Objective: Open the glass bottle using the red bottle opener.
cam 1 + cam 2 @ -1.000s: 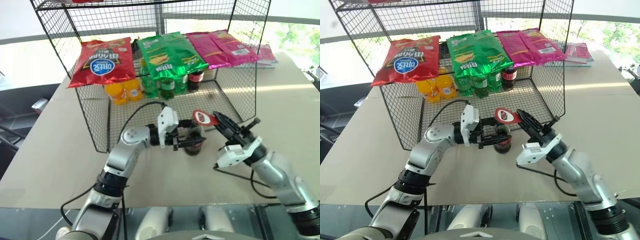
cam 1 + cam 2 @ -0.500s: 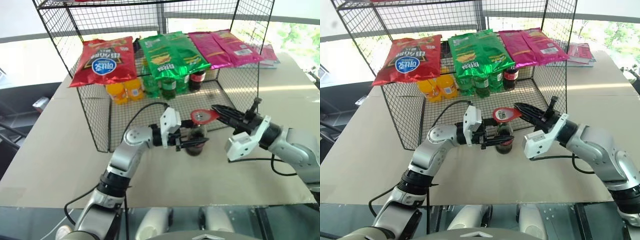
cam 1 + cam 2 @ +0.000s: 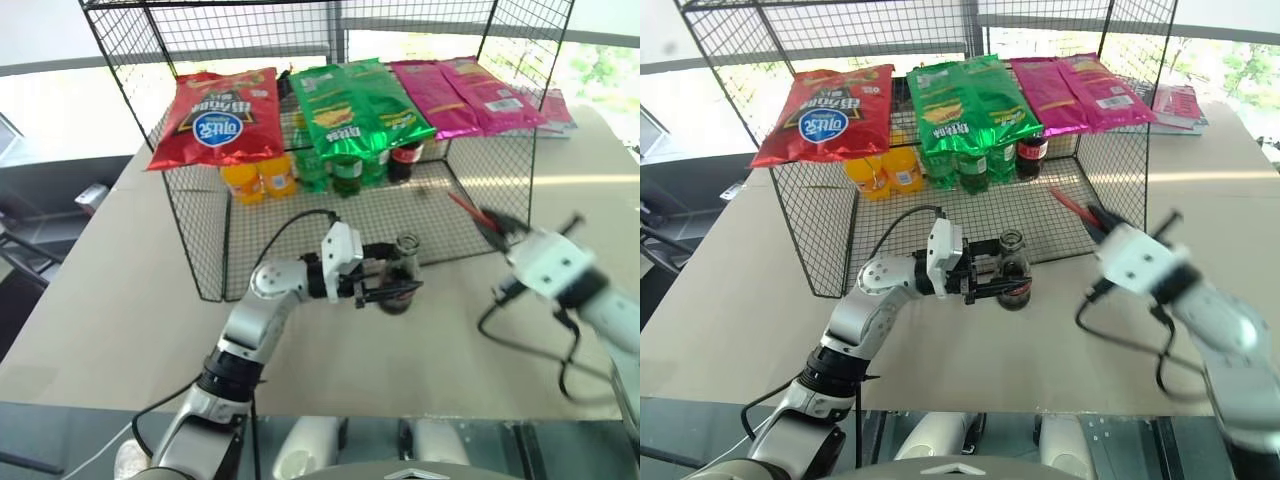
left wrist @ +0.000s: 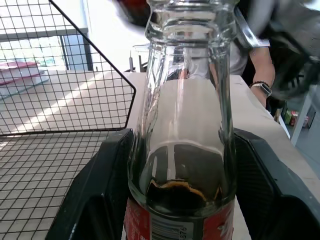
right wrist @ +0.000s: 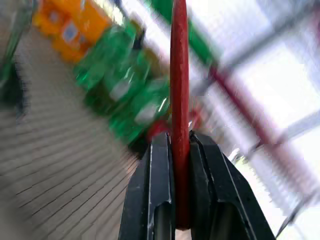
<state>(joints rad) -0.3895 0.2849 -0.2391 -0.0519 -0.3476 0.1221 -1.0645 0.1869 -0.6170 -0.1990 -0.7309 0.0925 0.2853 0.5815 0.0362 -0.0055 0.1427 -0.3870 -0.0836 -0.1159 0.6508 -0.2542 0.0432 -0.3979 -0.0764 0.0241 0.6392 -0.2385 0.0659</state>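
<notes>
The glass bottle [image 3: 404,262] stands upright on the table just in front of the wire rack, with dark liquid low in it and a red label. Its mouth shows bare glass in the left wrist view, bottle [image 4: 182,125]. My left gripper [image 3: 397,286] is shut on its body, a black finger [image 4: 95,195] pressed against each side. Off to the right and apart from the bottle, my right gripper [image 3: 497,224] is shut on the red bottle opener [image 3: 466,208], which sticks out toward the rack. The right wrist view shows the opener [image 5: 179,95] edge-on between the fingers.
The wire rack [image 3: 200,230] stands behind the bottle, with red [image 3: 215,115], green [image 3: 350,100] and pink [image 3: 470,95] snack bags on top. Orange bottles [image 3: 258,178] and green bottles [image 3: 335,172] stand inside. A person's arm [image 4: 260,75] shows beyond the table.
My right gripper has swung the opener away from above the bottle's top, off to the right, and rolled it edge-on. The left gripper and the bottle have stayed put.
</notes>
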